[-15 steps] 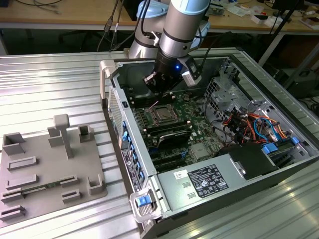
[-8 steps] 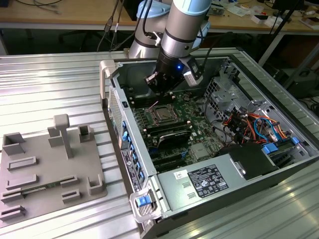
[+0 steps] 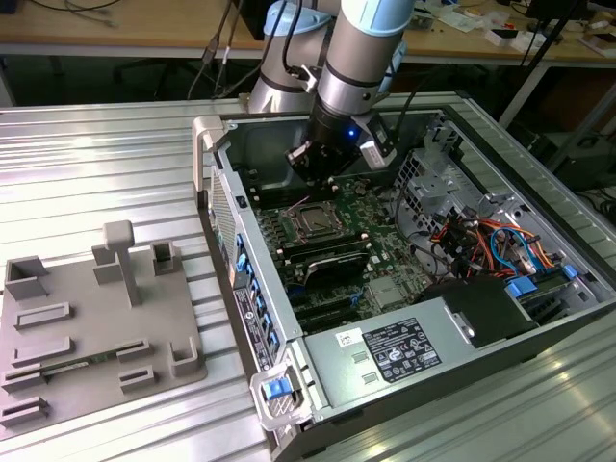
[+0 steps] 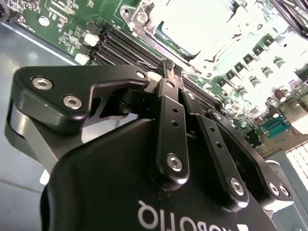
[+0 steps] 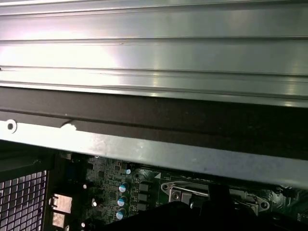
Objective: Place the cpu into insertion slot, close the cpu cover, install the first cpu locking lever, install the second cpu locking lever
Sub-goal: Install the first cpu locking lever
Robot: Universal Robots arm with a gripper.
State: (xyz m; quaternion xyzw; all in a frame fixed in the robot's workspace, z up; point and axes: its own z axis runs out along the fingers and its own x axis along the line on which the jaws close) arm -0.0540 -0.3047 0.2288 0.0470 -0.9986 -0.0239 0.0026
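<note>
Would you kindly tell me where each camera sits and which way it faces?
Exterior view: off the arm, above the table, looking down into the open computer case; it shows the arm and its hand near the insertion slot.
Second wrist view: behind the hand, looking along its shut fingers toward the motherboard.
First wrist view: on the wrist, looking across the case wall to the ribbed table; the hand's dark body edges in.
Shared: both wrist views show the motherboard and the hand.
</note>
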